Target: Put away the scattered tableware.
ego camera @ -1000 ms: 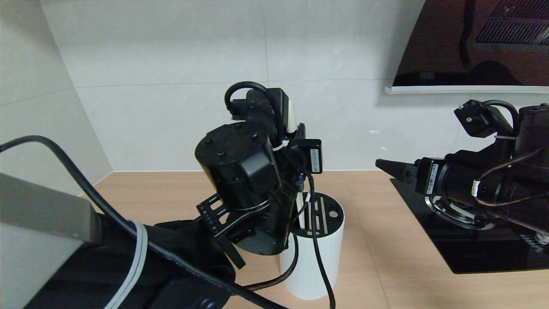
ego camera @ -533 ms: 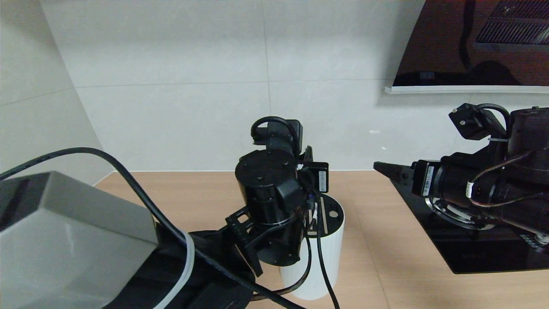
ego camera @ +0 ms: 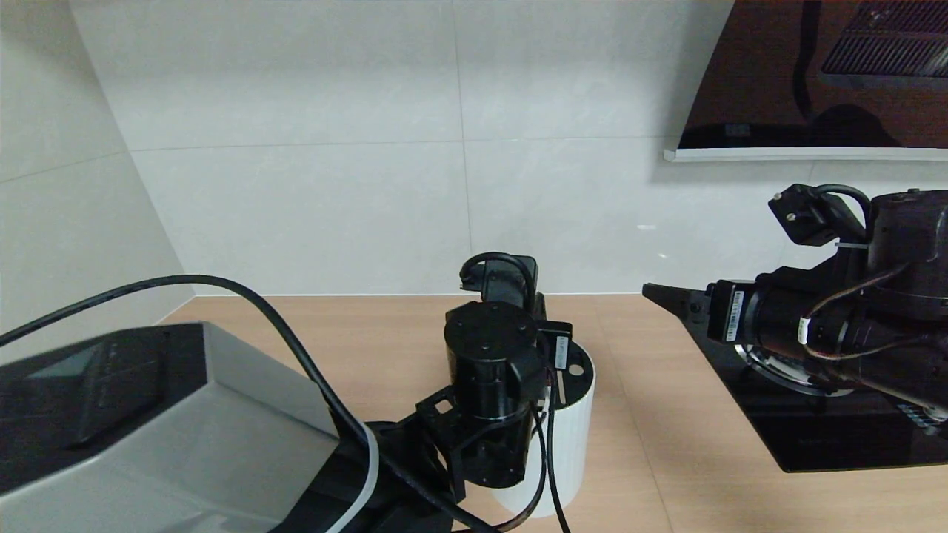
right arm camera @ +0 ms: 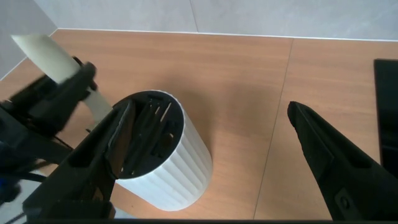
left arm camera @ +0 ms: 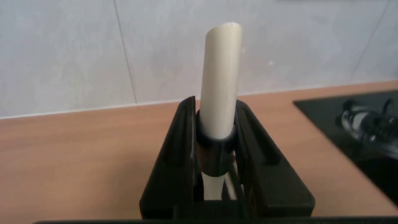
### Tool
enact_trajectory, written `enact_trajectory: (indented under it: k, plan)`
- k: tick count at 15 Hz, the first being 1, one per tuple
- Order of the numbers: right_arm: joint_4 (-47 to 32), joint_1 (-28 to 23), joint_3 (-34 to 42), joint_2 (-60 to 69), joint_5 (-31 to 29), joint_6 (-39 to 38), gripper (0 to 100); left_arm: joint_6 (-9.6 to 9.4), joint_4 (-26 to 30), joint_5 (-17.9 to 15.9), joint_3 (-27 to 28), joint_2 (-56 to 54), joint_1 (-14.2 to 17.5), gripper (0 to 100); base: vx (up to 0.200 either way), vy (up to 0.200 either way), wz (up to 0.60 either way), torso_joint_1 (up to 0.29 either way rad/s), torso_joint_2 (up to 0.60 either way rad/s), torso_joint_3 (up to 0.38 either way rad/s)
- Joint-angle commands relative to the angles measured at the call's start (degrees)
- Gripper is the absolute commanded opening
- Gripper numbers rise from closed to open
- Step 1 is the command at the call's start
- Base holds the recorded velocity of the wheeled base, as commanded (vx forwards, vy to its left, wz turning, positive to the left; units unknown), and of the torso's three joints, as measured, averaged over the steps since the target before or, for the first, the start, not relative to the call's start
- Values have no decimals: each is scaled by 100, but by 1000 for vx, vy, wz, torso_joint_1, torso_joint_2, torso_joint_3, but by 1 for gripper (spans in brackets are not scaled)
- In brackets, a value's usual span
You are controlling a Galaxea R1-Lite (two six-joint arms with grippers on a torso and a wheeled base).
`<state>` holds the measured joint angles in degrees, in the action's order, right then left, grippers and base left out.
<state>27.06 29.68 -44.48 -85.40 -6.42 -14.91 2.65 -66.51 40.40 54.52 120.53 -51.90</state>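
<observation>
The wooden counter spans the lower half of the head view, with the black stove at lower right. The white slotted holder stands at lower centre. Close over its rim, the left claw clamps a cream-handled utensil whose working end is hidden. The right claw, at mid right, gapes wide and empty. The step is best done by lining the utensil up with a slot, lowering it straight, and releasing only once it is seated.

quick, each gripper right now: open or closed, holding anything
left gripper: shut on the cream-handled utensil, at the white holder
right gripper: open, holding nothing
</observation>
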Motion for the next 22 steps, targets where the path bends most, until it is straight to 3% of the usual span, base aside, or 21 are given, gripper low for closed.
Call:
enact_trajectory:
  k: [1, 9, 10, 19, 22]
  plan:
    - [1, 2, 1, -30, 1, 6, 100, 8, -2, 3, -29, 32, -14, 0, 0, 0, 0, 0, 0, 0]
    - [1, 2, 10, -30, 1, 6, 100, 43, -11, 21, -38, 50, -49, 0, 0, 0, 0, 0, 0, 0]
    - [1, 2, 10, -30, 1, 6, 100, 43, -11, 29, -38, 50, -49, 100, 0, 0, 0, 0, 0, 0]
    - [1, 2, 27, -21, 1, 6, 100, 43, -108, 29, -38, -12, -49, 100, 0, 0, 0, 0, 0, 0]
    - [10, 2, 27, 32, -8, 6, 100, 17, -169, -120, -591, -864, 57, 100, 0, 0, 0, 0, 0, 0]
